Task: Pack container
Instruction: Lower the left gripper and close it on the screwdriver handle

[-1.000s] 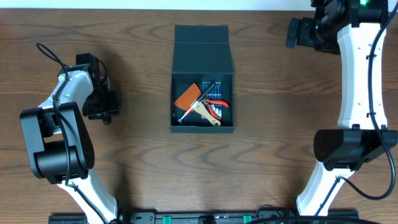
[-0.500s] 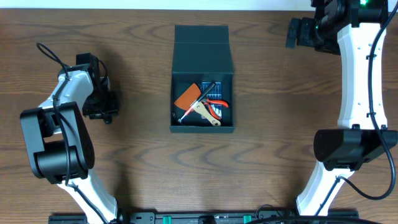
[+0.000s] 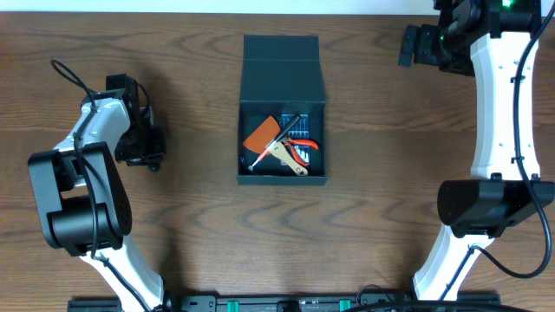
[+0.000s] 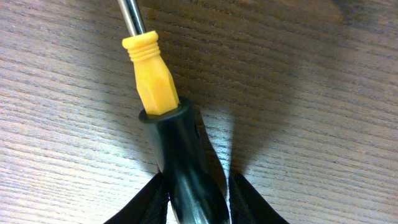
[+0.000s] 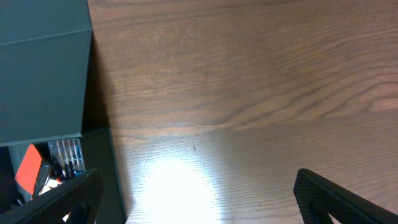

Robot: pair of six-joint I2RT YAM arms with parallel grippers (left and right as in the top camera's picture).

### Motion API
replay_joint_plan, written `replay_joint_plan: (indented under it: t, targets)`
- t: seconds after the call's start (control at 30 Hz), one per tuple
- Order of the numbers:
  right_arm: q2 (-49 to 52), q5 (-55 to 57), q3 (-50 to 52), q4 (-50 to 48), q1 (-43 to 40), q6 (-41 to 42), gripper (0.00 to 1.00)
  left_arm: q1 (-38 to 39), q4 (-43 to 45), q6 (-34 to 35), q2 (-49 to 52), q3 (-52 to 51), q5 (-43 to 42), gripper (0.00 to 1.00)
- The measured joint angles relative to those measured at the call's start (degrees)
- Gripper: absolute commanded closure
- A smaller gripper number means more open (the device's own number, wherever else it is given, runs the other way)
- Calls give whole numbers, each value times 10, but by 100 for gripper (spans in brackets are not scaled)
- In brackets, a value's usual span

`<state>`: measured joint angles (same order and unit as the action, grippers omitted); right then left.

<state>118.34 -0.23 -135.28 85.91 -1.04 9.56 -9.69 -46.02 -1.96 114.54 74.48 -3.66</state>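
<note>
Your desk (image 3: 191,225) carries the container (image 3: 284,179) at its middle, nearer the far edge. Its lid flap is thrown back toward that edge, so the cavity is open from above. An orange flat piece (image 3: 259,136) and red-handled pliers (image 3: 303,154) already lie inside, so I judge the packing partly done.

Your right hand (image 3: 409,45) hangs by the far right corner, well apart from the container, jaws spread wide and empty, probably parked there to leave the opening free.

Your left hand (image 4: 198,199) is low over the desk near the left edge, set on a screwdriver (image 4: 163,106) that lies flat on the wood. Its fingers (image 4: 255,208) flank the black handle closely. You cannot tell whether they already pinch it. Taking the handle behind the yellow collar should suit a level lift.
</note>
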Motion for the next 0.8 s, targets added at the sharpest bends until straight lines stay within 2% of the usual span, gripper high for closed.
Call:
replay_joint_plan:
  t: [0.2, 0.37, 0.5, 0.8]
  targets:
    - [0, 0, 0, 0, 0, 0, 1, 0, 0, 1, 0, 0, 0, 81]
    - [0, 0, 0, 0, 0, 0, 1, 0, 0, 0, 0, 0, 0, 81]
    - [0, 0, 0, 0, 0, 0, 1, 0, 0, 0, 0, 0, 0, 90]
    - [0, 0, 0, 0, 0, 0, 1, 0, 0, 2, 0, 0, 0, 94]
